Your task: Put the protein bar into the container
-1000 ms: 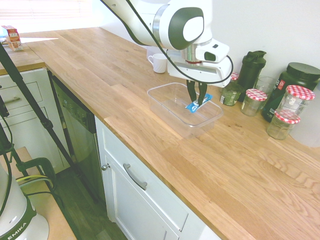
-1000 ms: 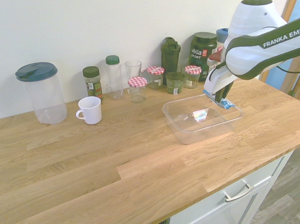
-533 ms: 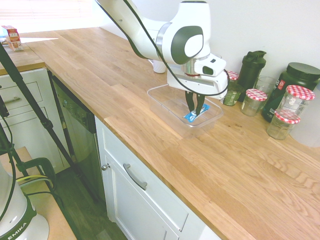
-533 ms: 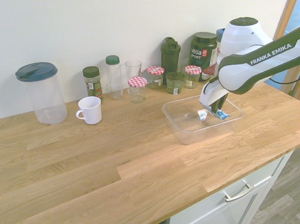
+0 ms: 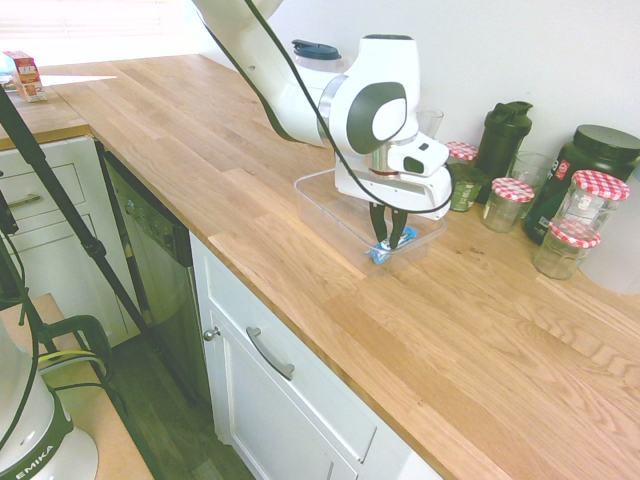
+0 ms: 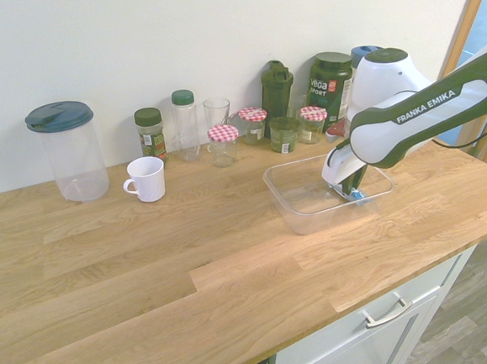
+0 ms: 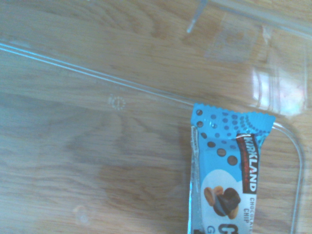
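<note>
Bar lowered inside the tub, not yet let go

The tool (image 5: 390,240) is clamped on the protein bar (image 5: 385,249), reaching down inside the clear container (image 5: 320,200) on the bench (image 5: 480,330), near the tub's corner farthest from the white mug (image 6: 147,179). The wrist view shows the blue wrapper (image 7: 229,170) over the tub's clear floor, inside its rounded corner. What seems left: releasing the bar and lifting the tool clear.

A long wooden countertop (image 5: 200,150) runs along a plain white wall (image 6: 154,32); below the countertop sit white cabinets (image 5: 290,400) with metal handles; beside them a dark dishwasher front (image 5: 150,270); beneath lies grey plank flooring (image 6: 458,351).
</note>
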